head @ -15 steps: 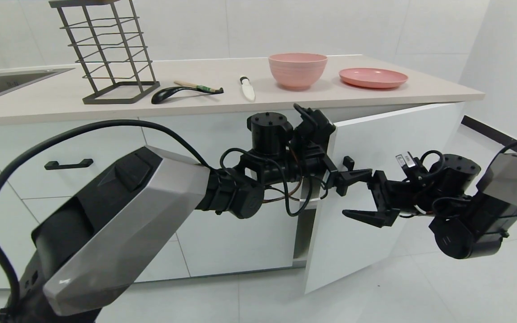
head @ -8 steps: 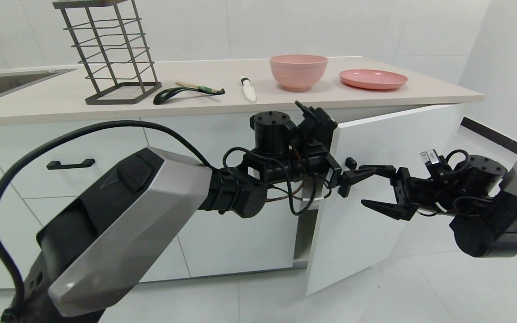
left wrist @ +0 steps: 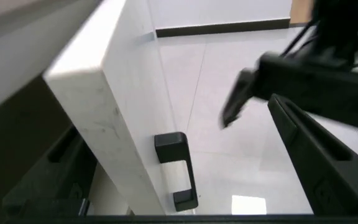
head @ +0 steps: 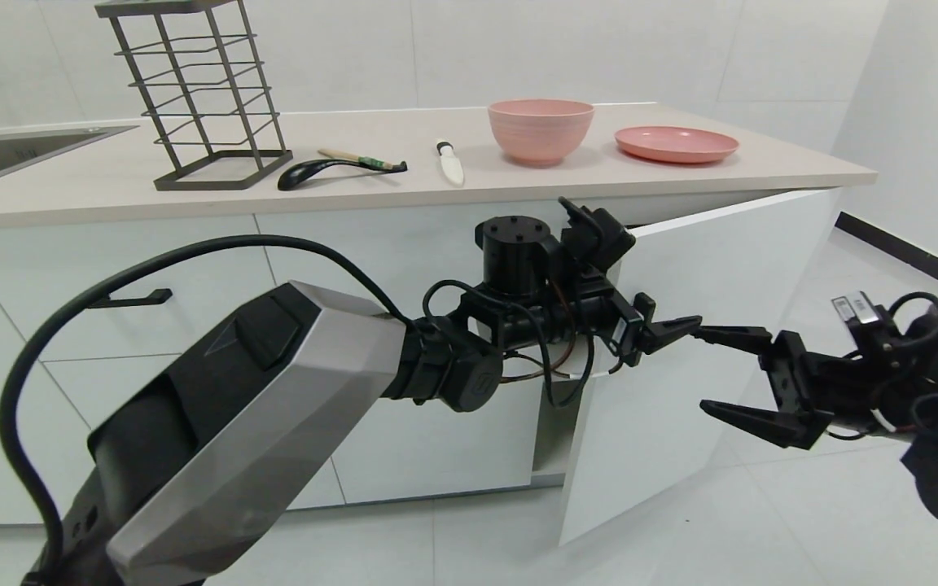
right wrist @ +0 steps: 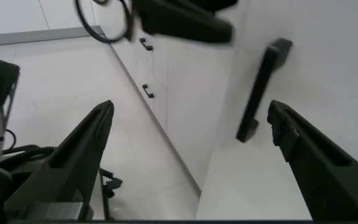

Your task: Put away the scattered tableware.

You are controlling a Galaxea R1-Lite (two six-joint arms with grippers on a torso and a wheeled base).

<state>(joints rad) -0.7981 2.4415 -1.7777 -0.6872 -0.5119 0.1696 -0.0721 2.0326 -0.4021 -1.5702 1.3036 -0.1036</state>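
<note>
On the counter (head: pixel 111 183) lie a black spoon (head: pixel 306 171), a wooden-handled utensil (head: pixel 355 155) and a small knife (head: pixel 450 163). A pink bowl (head: pixel 541 130) and a pink plate (head: pixel 677 143) stand further right. Below them a white cabinet door (head: pixel 705 260) hangs partly open. My left gripper (head: pixel 640 325) is open at the door's free edge (left wrist: pixel 104 124), one finger inside and one outside near the black handle (left wrist: pixel 179 171). My right gripper (head: pixel 701 366) stands open in front of the door, facing the handle (right wrist: pixel 260 93) and apart from it.
A dark wire rack (head: pixel 200 89) stands at the counter's left, with a sink (head: pixel 5 155) beyond it. A drawer with a black handle (head: pixel 129 298) is on the left. White tiled floor (head: pixel 721 529) lies open to the right of the door.
The cabinet door has swung a little further open with my left gripper at its edge. My right gripper has drawn back to the right, away from the handle.
</note>
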